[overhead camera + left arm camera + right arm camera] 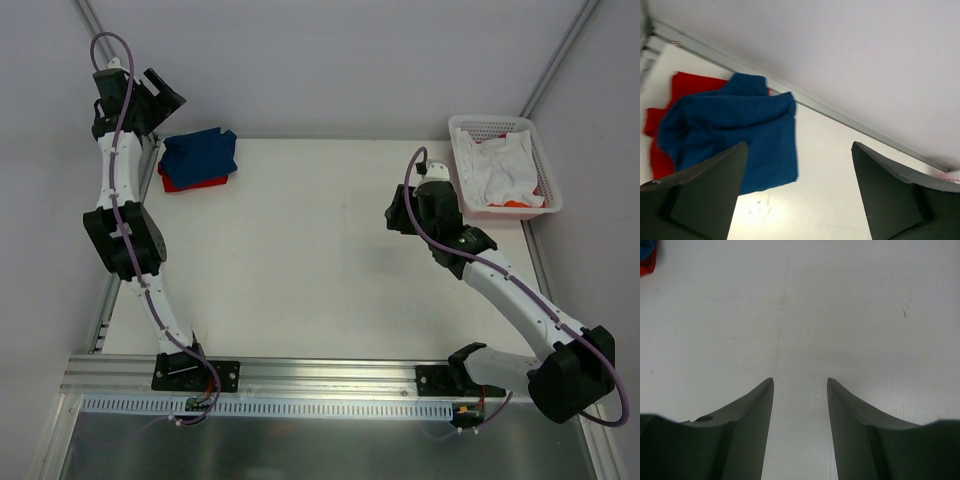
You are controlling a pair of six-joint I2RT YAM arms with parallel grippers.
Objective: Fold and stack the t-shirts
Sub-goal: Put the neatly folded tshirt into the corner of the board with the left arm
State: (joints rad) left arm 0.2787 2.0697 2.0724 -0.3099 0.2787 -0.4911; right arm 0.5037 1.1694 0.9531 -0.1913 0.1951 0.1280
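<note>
The navy blue t-shirt lies folded on top of the red t-shirt at the table's far left corner. Its white print is hidden. In the left wrist view the blue shirt covers most of the red one. My left gripper is raised just left of and behind the stack, open and empty. My right gripper is at the right of the table, open and empty over bare table surface. A corner of the stack shows in the right wrist view.
A white plastic basket stands at the back right and holds crumpled white cloth with an orange bit. White walls close the back and sides. A metal rail runs along the near edge.
</note>
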